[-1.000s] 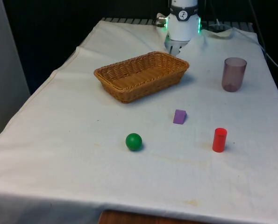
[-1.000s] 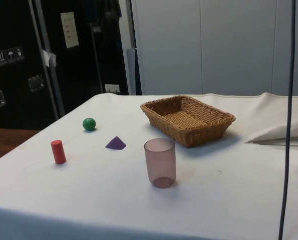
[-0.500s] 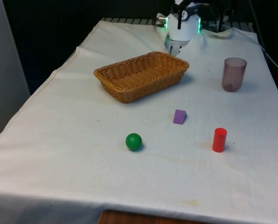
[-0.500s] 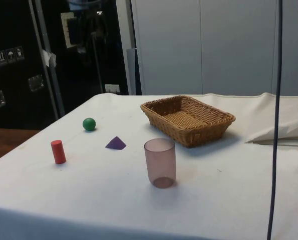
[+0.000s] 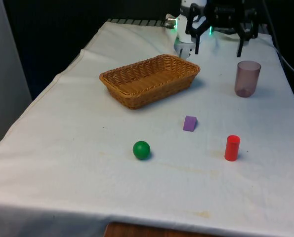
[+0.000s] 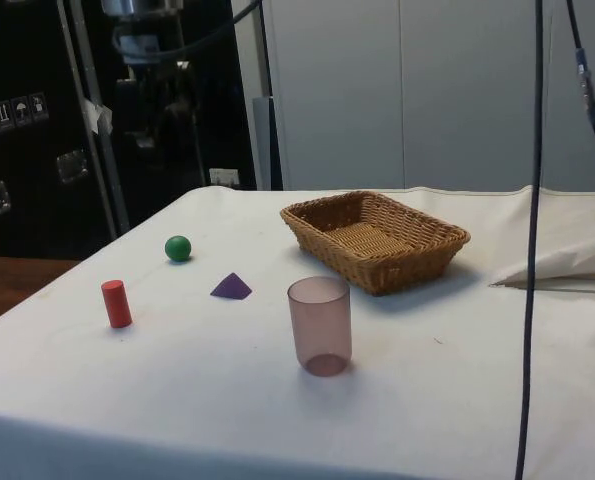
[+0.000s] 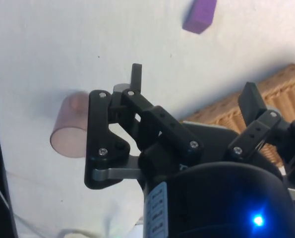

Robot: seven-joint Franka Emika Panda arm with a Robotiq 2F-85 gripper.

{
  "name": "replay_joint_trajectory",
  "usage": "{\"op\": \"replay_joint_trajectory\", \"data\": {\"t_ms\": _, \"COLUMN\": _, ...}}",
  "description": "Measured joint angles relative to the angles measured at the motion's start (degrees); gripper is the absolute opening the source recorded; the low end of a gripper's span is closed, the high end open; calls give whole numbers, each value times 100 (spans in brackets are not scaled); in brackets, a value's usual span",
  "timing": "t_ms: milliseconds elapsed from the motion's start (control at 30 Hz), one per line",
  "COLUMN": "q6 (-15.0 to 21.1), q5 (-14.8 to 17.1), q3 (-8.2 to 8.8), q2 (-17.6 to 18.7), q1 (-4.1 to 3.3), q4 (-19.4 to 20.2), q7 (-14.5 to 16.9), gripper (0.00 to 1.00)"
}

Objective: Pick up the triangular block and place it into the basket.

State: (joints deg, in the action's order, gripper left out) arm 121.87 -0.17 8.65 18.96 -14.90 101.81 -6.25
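The white-clothed tabletop (image 5: pixel 63 148) carries the wicker basket (image 5: pixel 149 80) toward its far edge, the gripper (image 5: pixel 218 37) hanging spread apart above that edge, and the purple triangular block (image 5: pixel 189 123) mid-table on open cloth.

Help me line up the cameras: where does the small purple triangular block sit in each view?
Front view: the small purple triangular block lies on the cloth, nearer the camera than the woven wicker basket.
Side view: the block lies left of the basket.
Wrist view: the block lies beyond the fingertips.
Shared landmark: the basket.
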Motion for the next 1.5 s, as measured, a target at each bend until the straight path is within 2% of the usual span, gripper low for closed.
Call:
{"op": "replay_joint_trajectory", "data": {"t_ms": 133, "q6": 143, "q5": 0, "q3": -46, "q2": 69, "q1": -17, "q4": 57, "q7": -57, "gripper": 100}}
{"op": "replay_joint_trajectory", "data": {"t_ms": 300, "q6": 424, "q5": -6, "q3": -63, "q2": 40, "q1": -29, "q4": 344, "q7": -52, "gripper": 100}}
{"op": "replay_joint_trajectory", "data": {"t_ms": 733, "q6": 1249, "q5": -23, "q3": 17, "q2": 0, "q1": -11, "q4": 1117, "q7": 264, "gripper": 100}}
{"op": "replay_joint_trajectory", "data": {"t_ms": 1067, "q6": 1599, "q5": -80, "q3": 29, "q2": 126, "q1": -11, "q4": 1306, "q7": 378, "gripper": 100}}
{"op": "replay_joint_trajectory", "data": {"t_ms": 1267, "q6": 2034, "q5": -80, "q3": 109, "q2": 315, "q1": 11, "q4": 1450, "q7": 470, "gripper": 100}}
{"op": "replay_joint_trajectory", "data": {"t_ms": 1500, "q6": 2246, "q5": -80, "q3": 160, "q2": 504, "q1": 46, "q4": 1484, "q7": 487, "gripper": 100}}
